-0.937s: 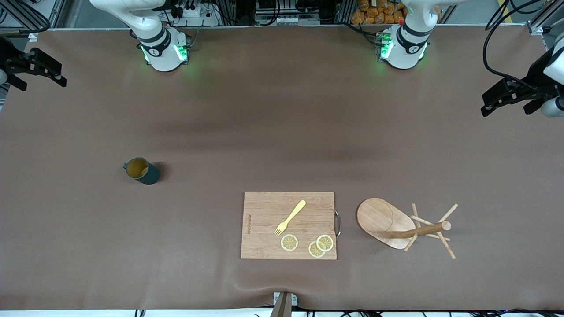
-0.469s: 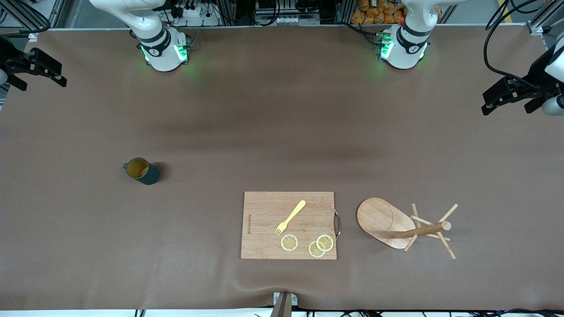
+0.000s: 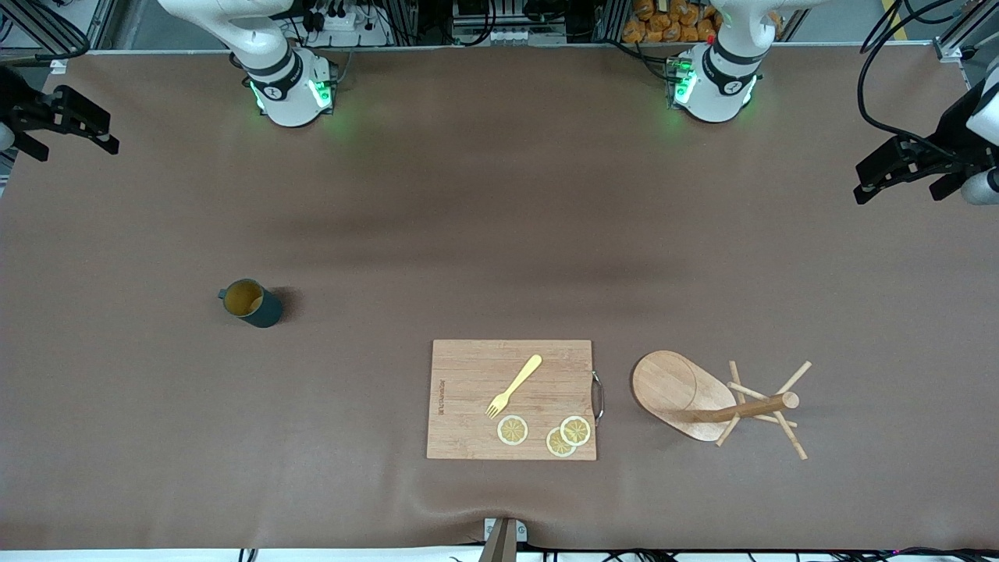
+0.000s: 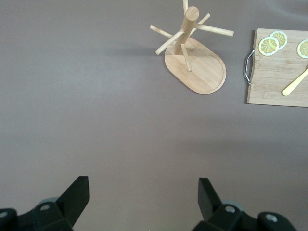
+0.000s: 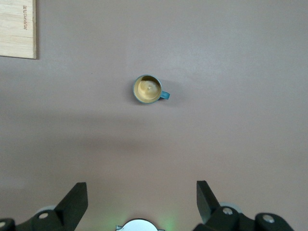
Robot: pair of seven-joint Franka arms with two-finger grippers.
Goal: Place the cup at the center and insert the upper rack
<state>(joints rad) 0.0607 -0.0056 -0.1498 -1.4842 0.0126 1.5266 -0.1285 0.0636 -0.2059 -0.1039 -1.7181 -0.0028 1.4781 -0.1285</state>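
Right gripper [image 3: 66, 129] hanging spread wide and empty over the table edge at its own end, waiting; left gripper [image 3: 897, 173] likewise splayed, holding nothing, at the left arm's end. Cup [image 3: 251, 303] standing upright toward the right arm's end, nearer that gripper. Mug tree [image 3: 722, 402] standing beside the cutting board [image 3: 511, 398], closer to the left.

One high camera, two wrist cameras

The front view looks down across the brown table [image 3: 499, 195] toward both bases. Each wrist view looks down from high up; the left shares the rectangular wooden cutting board [image 4: 281, 72] with the front.
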